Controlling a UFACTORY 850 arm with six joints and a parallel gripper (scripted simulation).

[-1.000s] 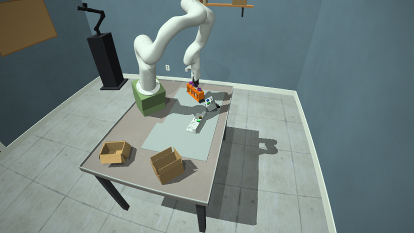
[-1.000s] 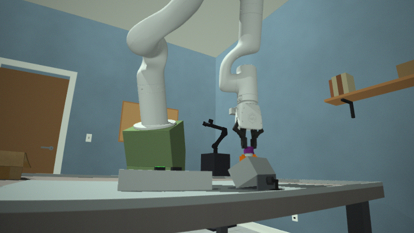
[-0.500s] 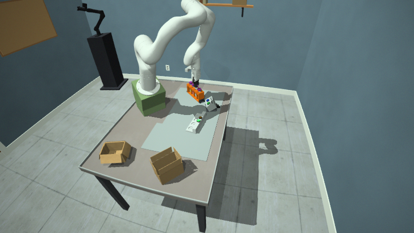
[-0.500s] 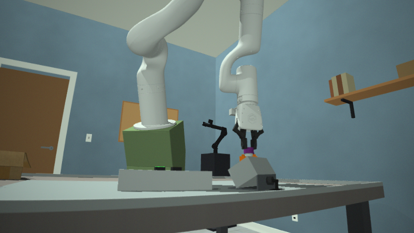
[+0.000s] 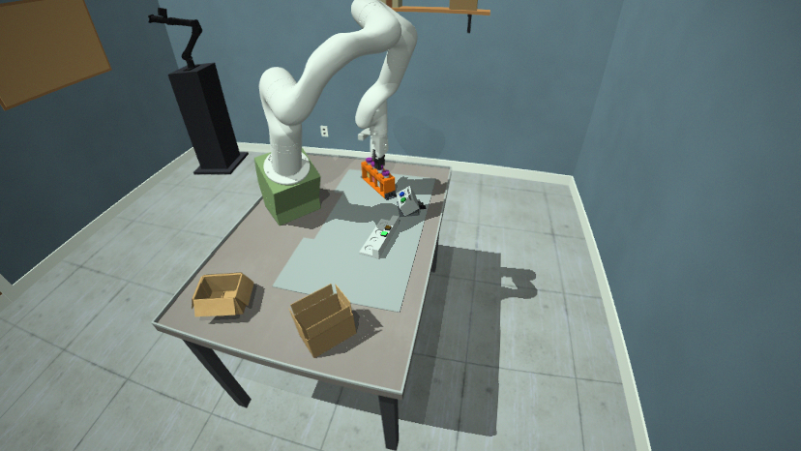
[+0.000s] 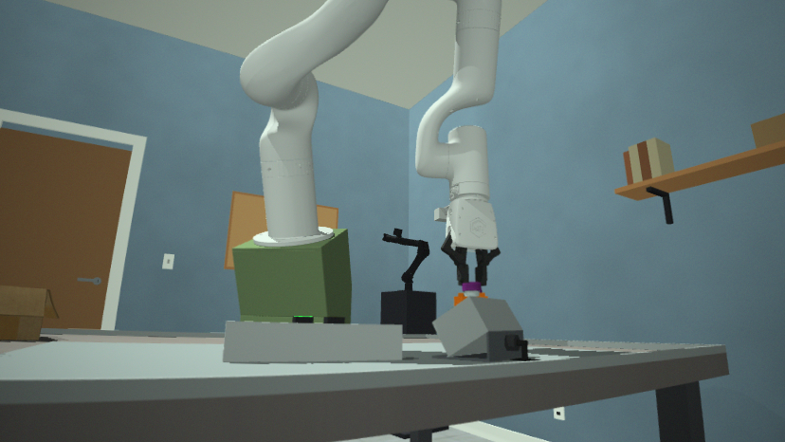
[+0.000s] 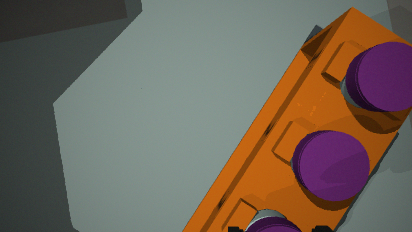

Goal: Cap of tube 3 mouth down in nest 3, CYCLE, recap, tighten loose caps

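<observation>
Just behind the grey key housing [image 6: 476,328], the hand [image 6: 471,281] grips a purple cap [image 6: 471,286] over the orange rack [image 7: 280,150].

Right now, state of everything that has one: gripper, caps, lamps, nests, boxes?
gripper: shut on a purple cap, over the orange tube rack
held cap: on its tube; whether tight, cannot tell
two neighbouring caps: on their tubes
fourth cap: not distinguishable
green lamp: lit
amber lamp: dark
cap nests: no caps in them
keys: untouched
cardboard boxes: flaps open
</observation>
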